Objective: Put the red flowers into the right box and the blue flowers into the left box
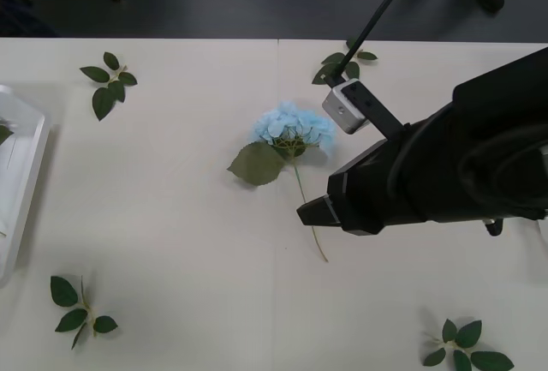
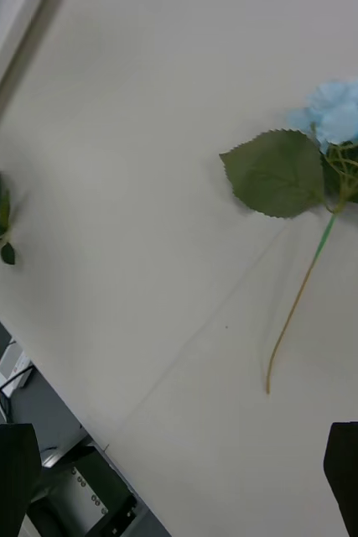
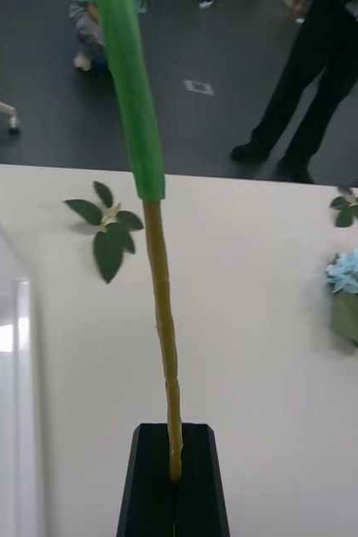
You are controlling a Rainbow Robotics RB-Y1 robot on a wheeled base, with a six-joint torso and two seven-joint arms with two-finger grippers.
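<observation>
While my left end effector (image 3: 174, 482) is clenched on a flower stem (image 3: 162, 336) above the worktop (image 1: 171, 217), my right end effector (image 2: 183, 478) hovers released near the stem tip of one blue flower (image 1: 291, 128) lying mid-worktop. The left box (image 1: 21, 174) sits at the worktop's left edge.

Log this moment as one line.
left hand: shut on stem | right hand: open, over blue flower | left box: table edge

Matt cream table (image 1: 171, 217), glossy white plastic left box (image 1: 21, 157), matt black tool (image 3: 174, 487) fingers.
</observation>
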